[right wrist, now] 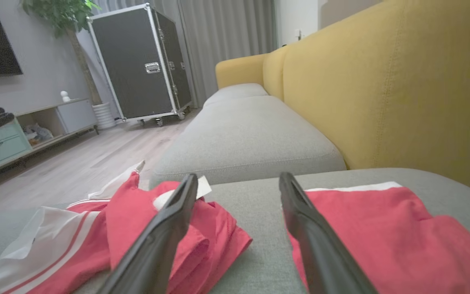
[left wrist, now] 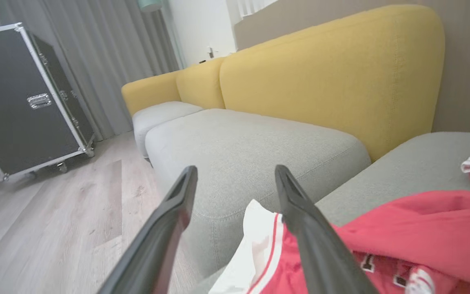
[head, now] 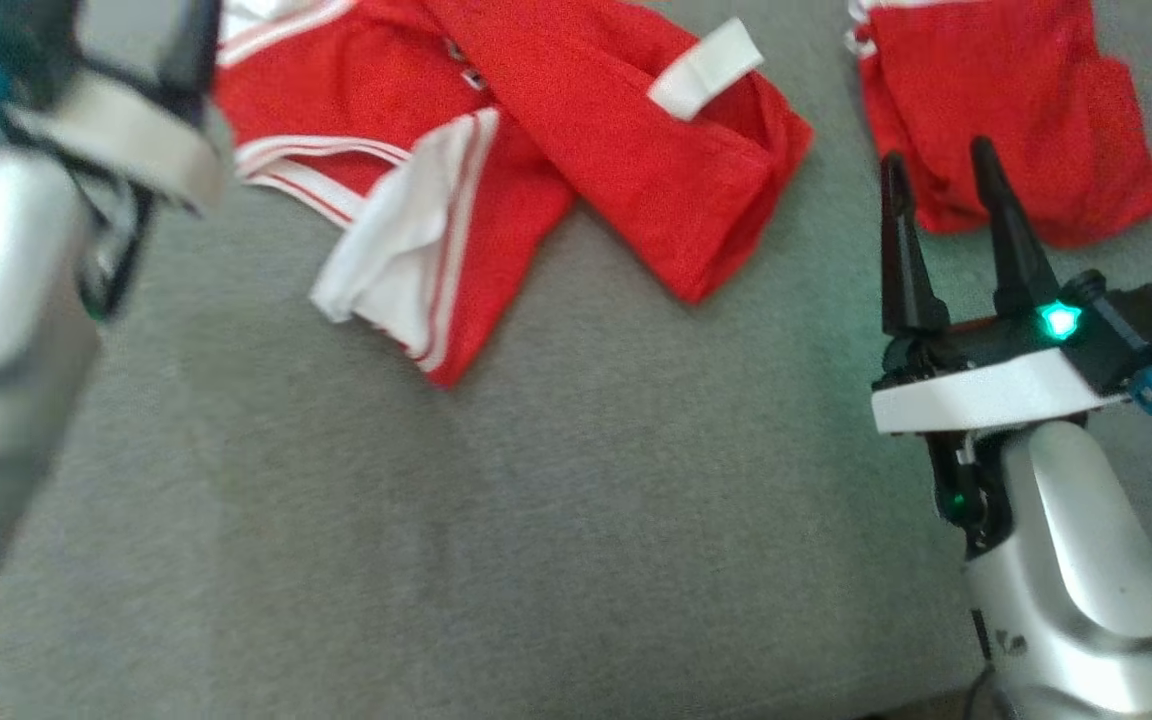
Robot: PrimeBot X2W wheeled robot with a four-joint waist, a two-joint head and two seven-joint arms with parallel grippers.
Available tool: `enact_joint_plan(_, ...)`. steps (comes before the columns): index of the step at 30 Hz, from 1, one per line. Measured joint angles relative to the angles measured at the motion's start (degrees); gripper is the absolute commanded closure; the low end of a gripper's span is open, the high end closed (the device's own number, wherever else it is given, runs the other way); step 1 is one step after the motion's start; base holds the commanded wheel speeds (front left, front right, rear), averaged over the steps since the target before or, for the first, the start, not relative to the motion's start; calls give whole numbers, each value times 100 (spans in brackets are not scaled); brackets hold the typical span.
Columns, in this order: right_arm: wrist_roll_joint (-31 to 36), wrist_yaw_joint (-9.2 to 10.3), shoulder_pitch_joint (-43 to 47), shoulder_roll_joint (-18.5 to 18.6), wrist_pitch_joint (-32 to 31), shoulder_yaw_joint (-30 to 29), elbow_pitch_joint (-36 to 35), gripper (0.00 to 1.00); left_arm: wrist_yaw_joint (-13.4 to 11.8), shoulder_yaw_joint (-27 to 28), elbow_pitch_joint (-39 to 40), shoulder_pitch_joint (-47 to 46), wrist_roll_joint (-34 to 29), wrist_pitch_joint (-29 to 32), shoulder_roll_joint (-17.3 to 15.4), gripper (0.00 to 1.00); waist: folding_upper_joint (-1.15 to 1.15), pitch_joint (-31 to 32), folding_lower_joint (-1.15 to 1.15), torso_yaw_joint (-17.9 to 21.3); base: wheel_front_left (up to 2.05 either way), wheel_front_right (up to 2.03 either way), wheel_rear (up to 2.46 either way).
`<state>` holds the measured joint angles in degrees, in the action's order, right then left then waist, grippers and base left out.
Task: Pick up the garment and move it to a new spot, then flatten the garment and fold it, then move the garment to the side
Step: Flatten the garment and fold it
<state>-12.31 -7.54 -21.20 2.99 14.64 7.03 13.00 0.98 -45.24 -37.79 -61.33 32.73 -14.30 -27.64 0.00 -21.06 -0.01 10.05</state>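
1. Grey sofa cushion (head: 576, 520) is spreading across the head view, and a yellow backrest (left wrist: 333, 73) is rising behind it in both wrist views.
2. The red garment (head: 536, 130) with white trim is lying crumpled on the far part of the cushion, left of centre in the head view. One white-lined, striped hem is turning up toward the camera, and a white cuff is showing on a folded sleeve.
3. A second red garment (head: 1016, 100) is lying on the same cushion further right, with bare grey fabric running between the two.
4. The left jaws are standing wide apart and gripping nothing. In the left wrist view one of the left fingers (left wrist: 312, 237) is crossing over the garment's white hem, but whether it is touching the cloth cannot be told.
5. The left arm (head: 16, 300) is showing blurred at the head view's left edge, just beside the garment's striped edge.
6. The right jaws are also standing apart and empty. The right fingers (head: 1011, 240) are pointing at the near edge of the second red garment.
7. Off the sofa, a black flight case (right wrist: 141, 69) on casters is standing on a pale wooden floor (left wrist: 55, 212) in front of grey curtains (left wrist: 108, 49).
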Motion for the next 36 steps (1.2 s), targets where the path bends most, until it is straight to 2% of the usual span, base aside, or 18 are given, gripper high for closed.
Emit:
enact_joint_plan(4, 126, 0, 231, 0, 0, -158, 116, 0, -283, 207, 688, 1028, 212, -16, 86, 0, 0, 358, -1, -326, 0, 0, 0)
enact_joint_plan(11, 181, 0, 643, 0, 0, -256, 271, 0, -823, 680, 1855, 2919, 233, -24, 379, 0, 0, 930, -1, -816, 0, 0, 0)
enact_joint_plan(16, 166, 0, 877, -1, 0, -266, 338, 0, -1014, 1259, 2441, 4092, 255, -24, 669, 0, 0, 1256, -1, -1014, 0, 0, 0)
enact_joint_plan(20, 112, 0, 919, -1, 0, -210, 379, 0, -996, 1550, 2621, 4725, 133, -24, 833, 0, 0, 1384, -1, -1067, 0, 0, 0)
enact_joint_plan(24, 93, 0, 916, -2, 0, -135, 381, 0, -879, 1561, 2629, 4833, -91, -24, 875, 0, 0, 1367, 1, -1039, 0, 0, 0)
enact_joint_plan(27, 63, 0, 909, -2, 0, -68, 378, 0, -684, 1518, 2520, 4713, -163, -7, 872, 0, 0, 1300, 1, -974, 0, 0, 0)
enact_joint_plan(36, 19, 0, 871, -2, 0, -66, 311, 0, -47, 977, 1881, 3777, -326, 691, 869, 0, 0, 949, 2, -654, 0, 0, 0)
